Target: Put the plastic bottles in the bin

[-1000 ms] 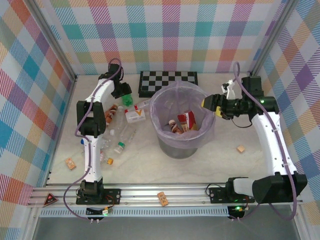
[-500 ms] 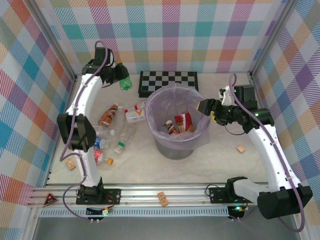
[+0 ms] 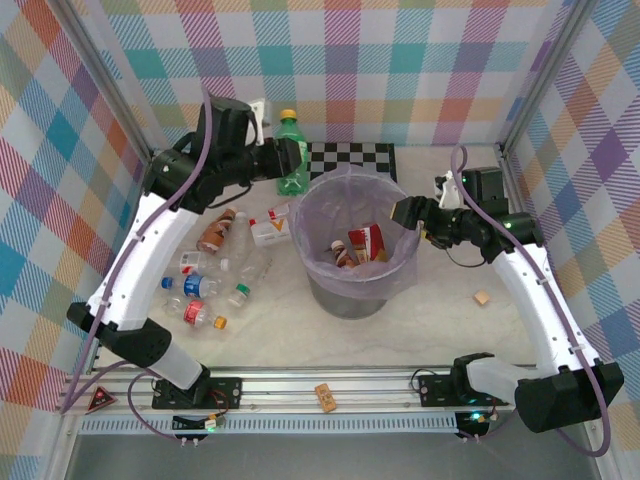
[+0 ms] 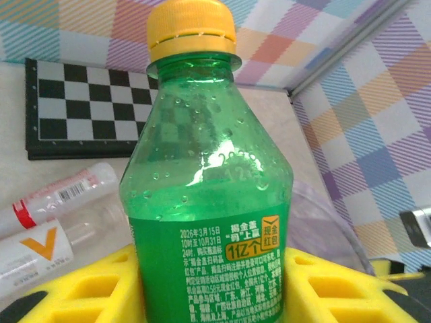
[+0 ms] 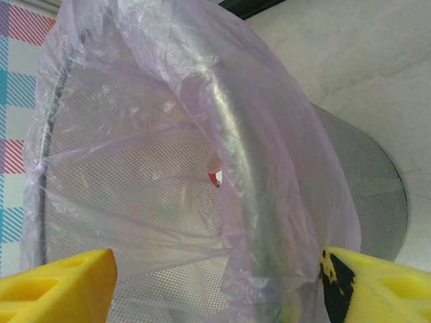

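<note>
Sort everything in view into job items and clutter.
Job: green plastic bottle with a yellow cap; loose plastic bottles on the table; round grey bin with lavender liner; a bottle already inside it.
Clutter: black-and-white checkerboard; small tan block.

The bin (image 3: 350, 295) sits mid-tabletop (image 3: 420, 330), a bottle and a red packet inside it. Loose bottles (image 3: 212, 232) lie to its left, the checkerboard (image 3: 350, 155) behind it (a small block (image 3: 482, 297) lies right). I hold a single bottle (image 4: 209, 222) upright in my left jaws, behind the bin's left rim.
</note>
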### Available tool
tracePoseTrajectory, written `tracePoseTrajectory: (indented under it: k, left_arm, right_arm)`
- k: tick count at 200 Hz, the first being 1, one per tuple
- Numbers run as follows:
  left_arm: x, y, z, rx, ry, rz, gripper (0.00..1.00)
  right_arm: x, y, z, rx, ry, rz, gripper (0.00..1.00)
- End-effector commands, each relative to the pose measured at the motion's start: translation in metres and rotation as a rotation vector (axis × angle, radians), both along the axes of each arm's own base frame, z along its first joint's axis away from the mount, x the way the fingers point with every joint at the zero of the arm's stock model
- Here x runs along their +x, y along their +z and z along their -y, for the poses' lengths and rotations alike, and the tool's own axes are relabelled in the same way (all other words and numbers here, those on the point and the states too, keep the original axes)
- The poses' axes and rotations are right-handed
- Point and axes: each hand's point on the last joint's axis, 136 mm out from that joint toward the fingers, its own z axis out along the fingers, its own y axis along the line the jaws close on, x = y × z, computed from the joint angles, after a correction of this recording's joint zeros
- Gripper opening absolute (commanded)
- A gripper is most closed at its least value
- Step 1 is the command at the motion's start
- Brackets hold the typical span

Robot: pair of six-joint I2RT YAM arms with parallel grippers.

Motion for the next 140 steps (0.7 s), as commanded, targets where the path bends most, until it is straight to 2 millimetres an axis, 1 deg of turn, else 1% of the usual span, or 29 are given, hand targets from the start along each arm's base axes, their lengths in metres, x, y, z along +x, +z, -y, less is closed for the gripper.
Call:
tracePoseTrajectory:
  k: [1, 24, 64, 83, 100, 122, 128, 140]
  left_arm:
    - [-0.013, -0.02, 0.006, 0.055, 0.047, -0.072, 0.06]
    - [-0.023, -0.056, 0.023, 0.092, 0.031, -0.178, 0.03]
    - [-0.035, -0.105, 0.037, 0.145, 0.088, -0.326, 0.02]
    - [-0.039, -0.123, 0.04, 0.207, 0.132, -0.351, 0.03]
    - [-0.042, -0.137, 0.047, 0.222, 0.141, -0.37, 0.04]
    - [-0.046, -0.153, 0.053, 0.213, 0.147, -0.396, 0.13]
    - [-0.047, -0.156, 0.053, 0.212, 0.15, -0.4, 0.18]
    - [-0.049, -0.159, 0.051, 0.216, 0.151, -0.399, 0.34]
  right_arm:
    - [0.0, 0.014, -0.007, 0.002, 0.043, 0.05, 0.79]
    - [-0.002, 0.014, -0.005, -0.008, 0.039, 0.05, 0.79]
    - [-0.002, 0.011, -0.003, -0.025, 0.034, 0.046, 0.79]
    - [-0.001, 0.008, -0.002, -0.035, 0.032, 0.044, 0.79]
    - [-0.001, 0.007, -0.003, -0.035, 0.036, 0.038, 0.79]
    - [-0.001, 0.006, -0.002, -0.044, 0.038, 0.039, 0.79]
    - [-0.001, 0.006, -0.002, -0.046, 0.038, 0.039, 0.79]
    - [-0.001, 0.006, -0.002, -0.048, 0.037, 0.041, 0.79]
